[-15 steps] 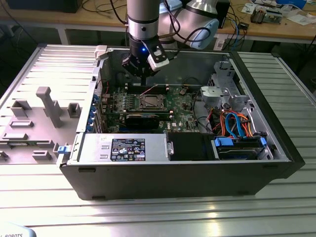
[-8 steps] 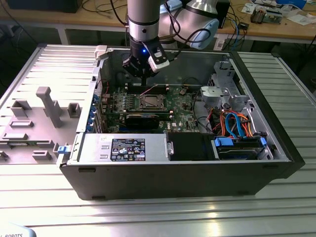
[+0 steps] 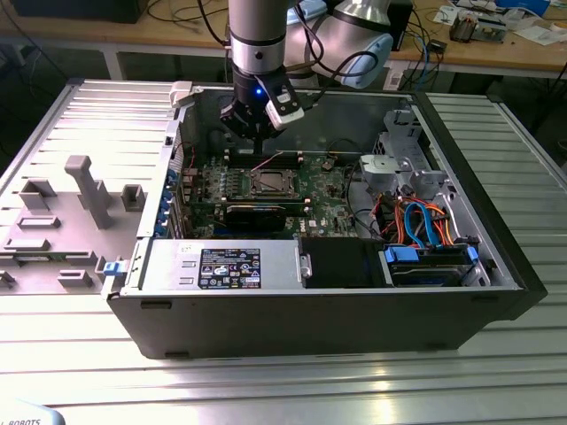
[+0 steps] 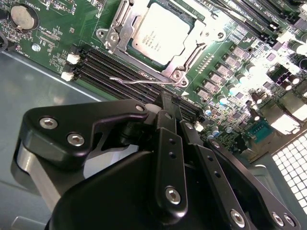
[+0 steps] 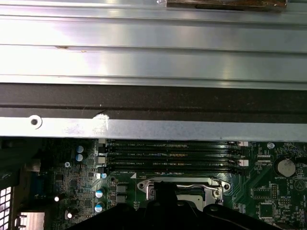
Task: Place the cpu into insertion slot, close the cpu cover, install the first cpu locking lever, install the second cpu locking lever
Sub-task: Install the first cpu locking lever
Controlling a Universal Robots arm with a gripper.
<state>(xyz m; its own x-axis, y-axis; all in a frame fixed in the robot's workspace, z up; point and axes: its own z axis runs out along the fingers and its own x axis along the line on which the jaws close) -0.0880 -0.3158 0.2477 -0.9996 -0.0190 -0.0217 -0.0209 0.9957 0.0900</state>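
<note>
Plainly, the first two steps look done. In the second wrist view the cpu sits flat in the insertion slot, its silvery top showing through the window of the cpu cover, which lies down around it. The work in hand appears to be a locking lever. One thin wire lever runs along the socket's edge on the side of the memory slots, with its hooked end standing free over them, so it looks not yet latched. Whether the other lever is seated cannot be told.

The gripper hangs low over the green motherboard, and its tips are just beside that wire, on the memory-slot side of the socket. The jaws are drawn together with nothing visible between them. Whether they touch the lever cannot be told.

As a judgement, this step calls for a short, well-aimed push on a springy wire, which has to be pressed down and tucked sideways under its catch. The wire is thin and could slip off the tips.

In the exterior view the gripper stands inside the open computer case, which rests on the ribbed metal table. It is just behind the socket, and the cpu lies beyond the tips rather than under them.
</note>
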